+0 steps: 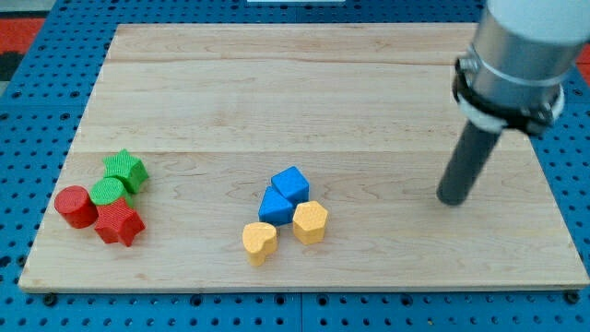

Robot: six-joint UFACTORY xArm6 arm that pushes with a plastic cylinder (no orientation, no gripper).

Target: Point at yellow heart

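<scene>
The yellow heart [259, 241] lies near the board's bottom edge, a little left of centre. A yellow hexagon [310, 221] sits just to its right. Two blue blocks [289, 183] [275, 205] touch each other just above the yellow ones. My tip [453, 199] moves over the board at the view's right, far to the right of the yellow heart and slightly above its level, touching no block.
At the view's left is a tight cluster: a green star [125, 170], a green cylinder [108, 193], a red cylinder [75, 207] and a red star [120, 223]. The wooden board [304, 83] lies on a blue pegboard surface [576, 184].
</scene>
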